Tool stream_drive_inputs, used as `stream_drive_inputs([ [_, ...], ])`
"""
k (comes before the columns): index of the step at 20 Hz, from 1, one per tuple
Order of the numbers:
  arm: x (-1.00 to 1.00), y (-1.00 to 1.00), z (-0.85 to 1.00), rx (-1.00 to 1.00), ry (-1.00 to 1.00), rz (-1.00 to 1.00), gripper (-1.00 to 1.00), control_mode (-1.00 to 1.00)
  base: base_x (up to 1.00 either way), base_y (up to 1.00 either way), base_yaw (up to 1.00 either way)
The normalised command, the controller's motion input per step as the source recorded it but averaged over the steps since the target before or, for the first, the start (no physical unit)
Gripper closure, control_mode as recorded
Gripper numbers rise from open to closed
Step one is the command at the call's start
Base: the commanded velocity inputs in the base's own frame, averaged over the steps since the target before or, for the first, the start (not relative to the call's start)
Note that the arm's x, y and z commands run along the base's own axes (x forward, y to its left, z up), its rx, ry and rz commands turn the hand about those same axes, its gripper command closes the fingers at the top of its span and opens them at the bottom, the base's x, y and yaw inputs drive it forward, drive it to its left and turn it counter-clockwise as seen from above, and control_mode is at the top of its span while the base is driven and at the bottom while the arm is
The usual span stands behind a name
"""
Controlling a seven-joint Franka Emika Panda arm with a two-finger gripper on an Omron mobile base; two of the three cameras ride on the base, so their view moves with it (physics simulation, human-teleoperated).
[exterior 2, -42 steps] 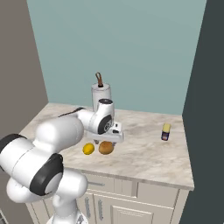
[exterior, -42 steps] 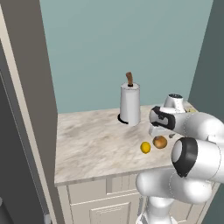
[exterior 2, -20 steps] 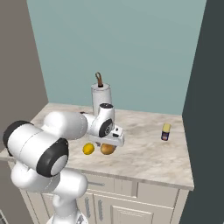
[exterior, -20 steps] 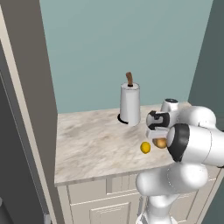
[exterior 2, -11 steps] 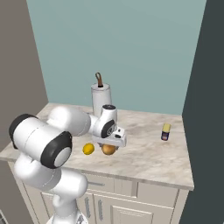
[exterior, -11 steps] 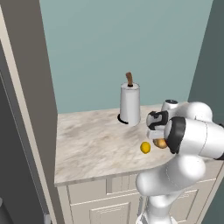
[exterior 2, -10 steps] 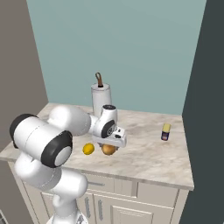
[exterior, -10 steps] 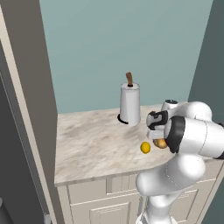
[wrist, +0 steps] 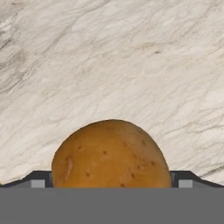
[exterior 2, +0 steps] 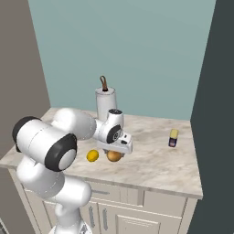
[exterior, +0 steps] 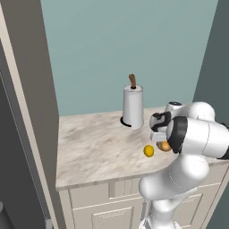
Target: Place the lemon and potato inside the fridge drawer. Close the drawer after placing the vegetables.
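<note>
1. Paper towel roll (exterior: 133,107) stands upright on its holder at the back of the marble counter (exterior: 94,147), well apart from the work, so it doesn't block the reach.
2. Lemon (exterior: 148,150) lies loose on the counter just beside the potato (exterior: 163,146), on its left; untouched, probably left for a second trip.
3. Gripper (exterior 2: 116,152) is down over the potato, jaws closed on it, one finger on each side in the hand view; potato gripped. Potato sits on the counter between them, ready for the lift.
4. Small bottle (exterior 2: 173,137) with a yellow cap stands far right, irrelevant.
5. Fridge drawer can't be placed from these views.
</note>
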Motion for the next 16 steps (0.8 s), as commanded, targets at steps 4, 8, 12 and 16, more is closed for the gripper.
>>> stream_drive_inputs([
  [4,-0.14,0.06,-0.17,0.02,0.0,0.0,1.0,-1.0,0.0,0.0,0.0],
  [8,-0.29,0.0,0.51,0.13,-0.12,0.0,1.0,-1.0,0.0,0.0,0.0],
  [12,-0.37,0.0,1.0,0.14,-0.16,0.0,1.0,-1.0,0.0,0.0,0.0],
  [16,-0.29,0.0,1.0,0.12,-0.14,0.0,1.0,-1.0,0.0,0.0,0.0],
])
